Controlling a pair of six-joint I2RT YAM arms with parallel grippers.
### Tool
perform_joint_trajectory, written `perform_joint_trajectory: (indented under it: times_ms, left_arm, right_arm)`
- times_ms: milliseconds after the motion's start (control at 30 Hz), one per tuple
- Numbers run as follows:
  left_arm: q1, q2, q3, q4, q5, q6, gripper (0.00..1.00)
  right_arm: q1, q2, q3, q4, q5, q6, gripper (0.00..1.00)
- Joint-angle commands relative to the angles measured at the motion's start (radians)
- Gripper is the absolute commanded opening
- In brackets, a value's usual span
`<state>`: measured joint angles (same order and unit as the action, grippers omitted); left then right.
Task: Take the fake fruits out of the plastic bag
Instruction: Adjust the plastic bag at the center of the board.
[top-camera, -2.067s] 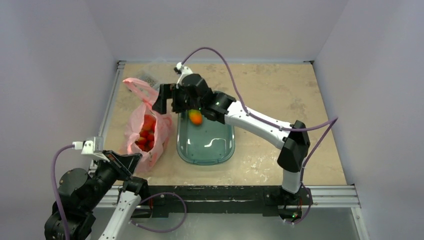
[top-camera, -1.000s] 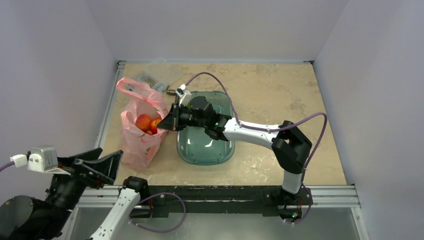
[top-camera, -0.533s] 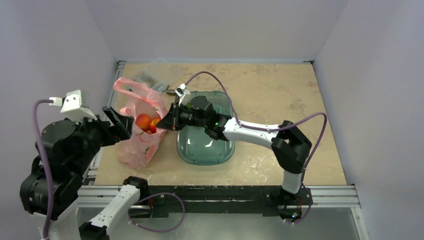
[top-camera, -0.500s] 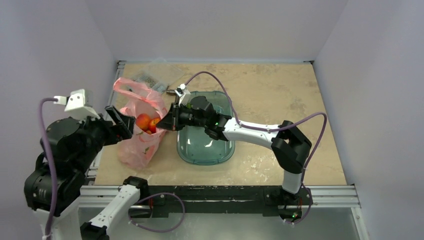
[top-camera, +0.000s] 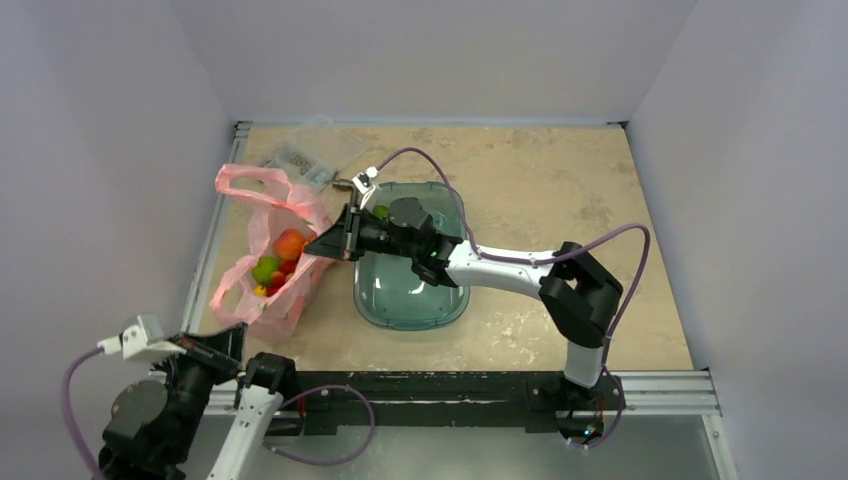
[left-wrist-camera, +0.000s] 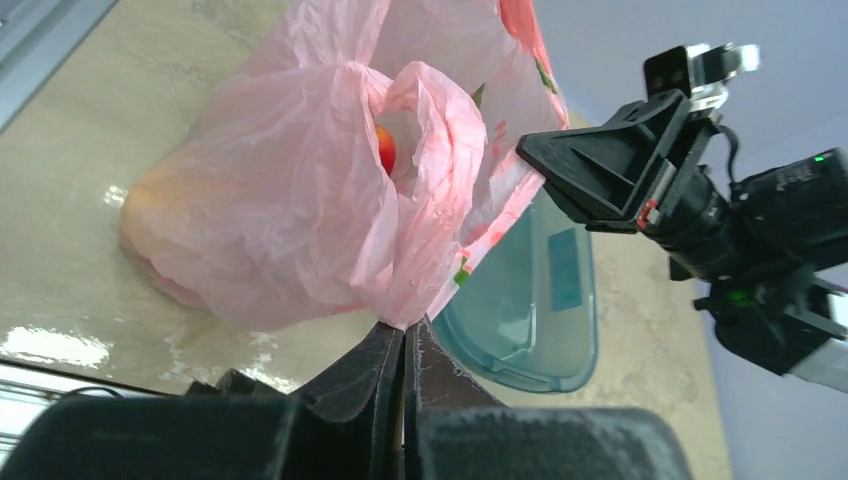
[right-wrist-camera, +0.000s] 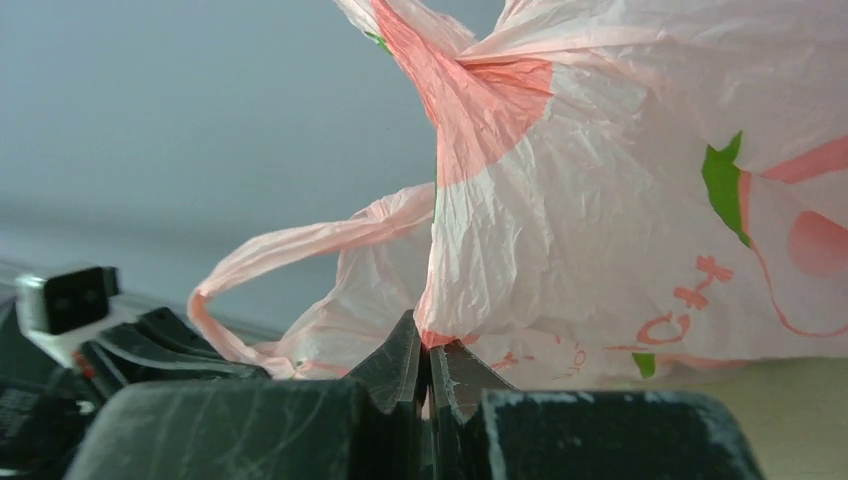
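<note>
Fruits (top-camera: 277, 262) sit inside the bag (left-wrist-camera: 280, 210) at table left beside the tub (top-camera: 410, 295), with left gripper (left-wrist-camera: 405, 332) and right gripper (right-wrist-camera: 427, 345) both pinched tight on thin film at opposite rims, so a hard pull could tear it or slip a pinch, collapsing the mouth.

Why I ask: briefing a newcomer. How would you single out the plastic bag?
On the table's left side, left of the teal tub, lies the plastic bag. It is crinkly translucent pink with fake fruits inside; the tub is rigid, the box behind it clear.
</note>
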<state>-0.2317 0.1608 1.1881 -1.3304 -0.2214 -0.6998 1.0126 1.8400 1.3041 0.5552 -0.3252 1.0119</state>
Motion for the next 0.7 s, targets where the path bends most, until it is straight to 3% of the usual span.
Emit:
perform_joint_trajectory:
  times_ms: [0,300,433,500,667]
  left_arm:
    - [-0.003,-0.178,-0.039,-0.073,-0.030,-0.150,0.00]
    - [-0.007,-0.373,-0.091,-0.017,0.022,-0.228,0.00]
    - [-0.010,-0.283,0.039,-0.006,0.033,-0.073,0.43]
    - [-0.010,-0.167,0.131,-0.034,0.048,0.034,0.60]
    - [-0.010,0.243,0.447,-0.206,0.049,0.238,0.78]
  right_arm:
    - [-0.042,0.003,-0.047,0.248,0.016,0.166,0.00]
    - [-0.046,0.083,-0.044,0.398,-0.035,0.302,0.00]
    - [-0.046,0.075,-0.043,0.349,-0.055,0.252,0.00]
    - [-0.046,0.064,-0.043,0.306,-0.069,0.214,0.00]
    - [-0.045,0.031,-0.043,0.200,-0.070,0.113,0.00]
